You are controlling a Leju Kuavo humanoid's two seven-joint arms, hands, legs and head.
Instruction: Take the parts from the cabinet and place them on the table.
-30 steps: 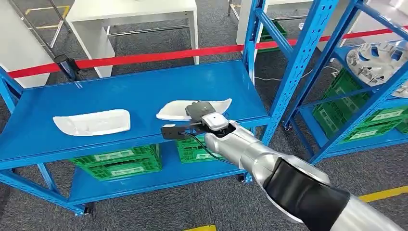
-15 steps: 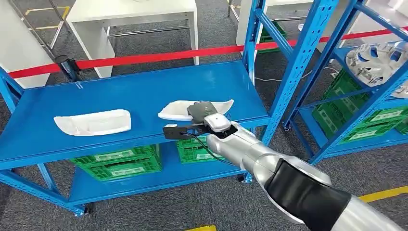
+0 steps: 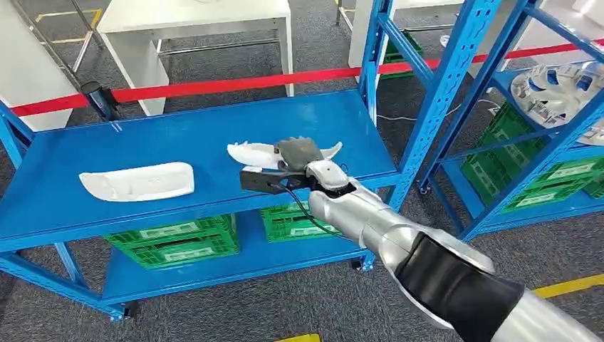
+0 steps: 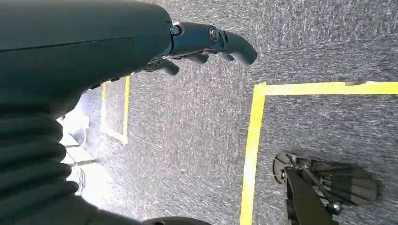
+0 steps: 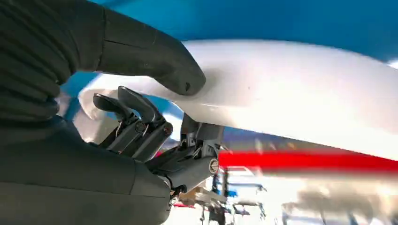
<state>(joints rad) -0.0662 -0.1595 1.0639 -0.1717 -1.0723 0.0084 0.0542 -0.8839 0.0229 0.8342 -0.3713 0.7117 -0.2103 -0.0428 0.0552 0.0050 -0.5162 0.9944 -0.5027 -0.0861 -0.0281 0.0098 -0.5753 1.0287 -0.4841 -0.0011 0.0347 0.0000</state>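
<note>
Two white curved parts are at the blue cabinet shelf [image 3: 178, 135]. One white part [image 3: 139, 181] lies flat at the shelf's left. My right hand [image 3: 299, 158] grips the other white part [image 3: 251, 154] near the shelf's right front and has it raised and tilted off the surface. In the right wrist view the thumb [image 5: 155, 61] presses on top of this white part [image 5: 291, 98] with the fingers [image 5: 136, 119] underneath. My left hand [image 4: 206, 42] hangs over grey carpet, fingers curled, holding nothing.
Blue uprights [image 3: 441, 92] stand right of the shelf. Green crates [image 3: 181, 246] sit on the lower level. A second rack at the right carries a silver wheel cover [image 3: 563, 89]. A red barrier tape [image 3: 214, 85] and a white table [image 3: 192, 21] lie beyond.
My right hand has lifted the right white part off the shelf and tilted it, its left end rising and shifting left. The other part has stayed put.
</note>
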